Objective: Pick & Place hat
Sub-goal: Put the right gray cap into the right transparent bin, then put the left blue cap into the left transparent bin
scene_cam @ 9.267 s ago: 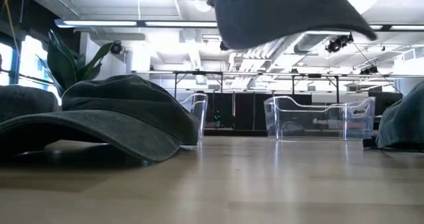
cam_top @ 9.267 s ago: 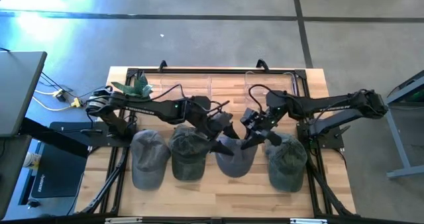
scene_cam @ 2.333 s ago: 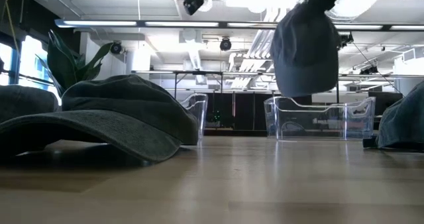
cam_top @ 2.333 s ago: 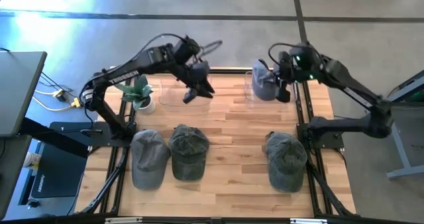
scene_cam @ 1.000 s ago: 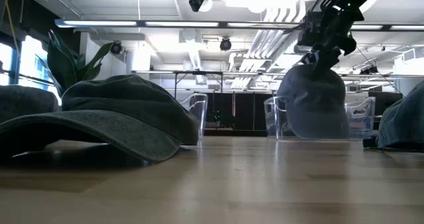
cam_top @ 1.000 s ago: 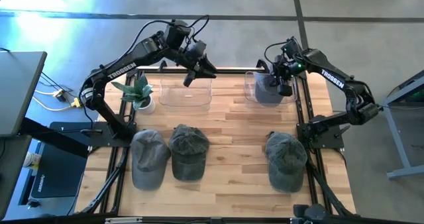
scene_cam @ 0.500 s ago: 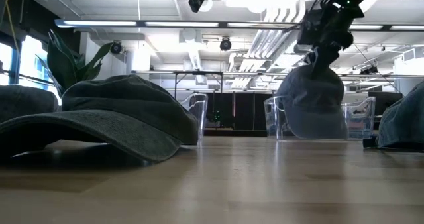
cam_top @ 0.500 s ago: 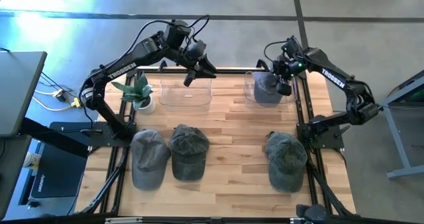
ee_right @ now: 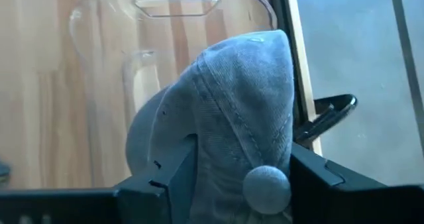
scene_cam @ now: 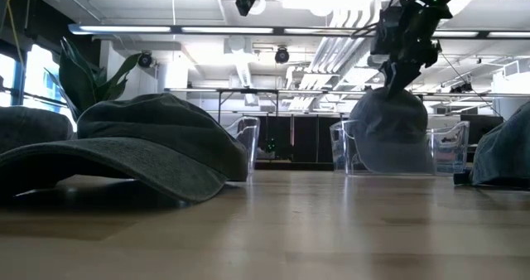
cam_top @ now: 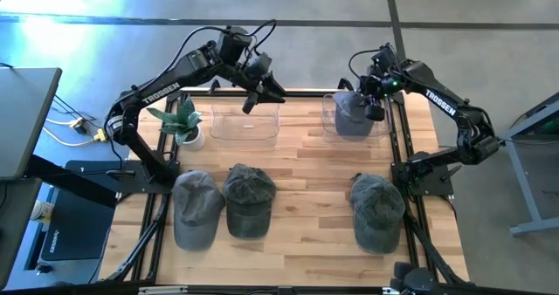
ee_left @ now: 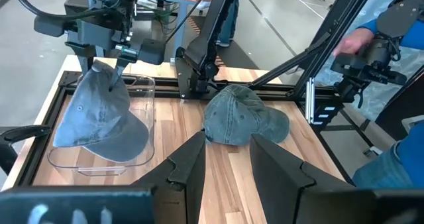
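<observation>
Releasing now: right gripper (cam_top: 374, 104), jaws spread either side of the grey hat (cam_top: 351, 114) resting in the clear bin (cam_top: 329, 119); left gripper (cam_top: 260, 92) part-open, empty; three hats (cam_top: 249, 199) left on table (cam_top: 306, 168).

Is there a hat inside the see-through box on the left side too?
No, the clear plastic bin on the left shows only bare wood through it, while the blue-grey cap sits in the right clear bin.

Right gripper (cam_top: 374, 106) fingers parted, left gripper (cam_top: 259, 92) raised
</observation>
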You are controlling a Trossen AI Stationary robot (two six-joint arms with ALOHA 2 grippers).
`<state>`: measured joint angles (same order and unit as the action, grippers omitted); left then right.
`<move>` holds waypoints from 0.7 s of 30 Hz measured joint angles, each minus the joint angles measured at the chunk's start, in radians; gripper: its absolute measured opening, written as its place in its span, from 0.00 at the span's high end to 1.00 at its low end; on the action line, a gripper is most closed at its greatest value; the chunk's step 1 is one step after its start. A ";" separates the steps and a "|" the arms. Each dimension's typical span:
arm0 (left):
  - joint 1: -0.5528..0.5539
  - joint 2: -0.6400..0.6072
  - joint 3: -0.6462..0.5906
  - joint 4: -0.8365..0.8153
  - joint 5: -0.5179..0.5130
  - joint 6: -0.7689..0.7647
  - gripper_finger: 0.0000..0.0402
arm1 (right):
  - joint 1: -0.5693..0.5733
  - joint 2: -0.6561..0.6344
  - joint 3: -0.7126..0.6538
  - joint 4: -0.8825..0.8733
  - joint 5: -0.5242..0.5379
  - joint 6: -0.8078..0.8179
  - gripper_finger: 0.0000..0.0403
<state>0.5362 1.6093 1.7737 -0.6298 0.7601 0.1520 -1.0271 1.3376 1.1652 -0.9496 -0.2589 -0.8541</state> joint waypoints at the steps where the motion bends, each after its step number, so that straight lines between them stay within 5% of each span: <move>1: 0.000 0.000 0.000 0.000 0.000 0.000 0.71 | 0.000 0.000 0.000 0.003 0.010 0.002 0.54; 10: 0.000 0.000 0.000 0.000 0.000 -0.001 0.71 | 0.001 -0.006 -0.001 0.044 0.051 0.040 0.36; 21: 0.000 0.000 0.000 0.000 -0.001 -0.006 0.71 | 0.060 -0.169 -0.001 0.079 0.293 0.200 0.35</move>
<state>0.5358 1.6093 1.7737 -0.6300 0.7593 0.1455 -0.9667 1.1689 1.1641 -0.8711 0.0339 -0.6538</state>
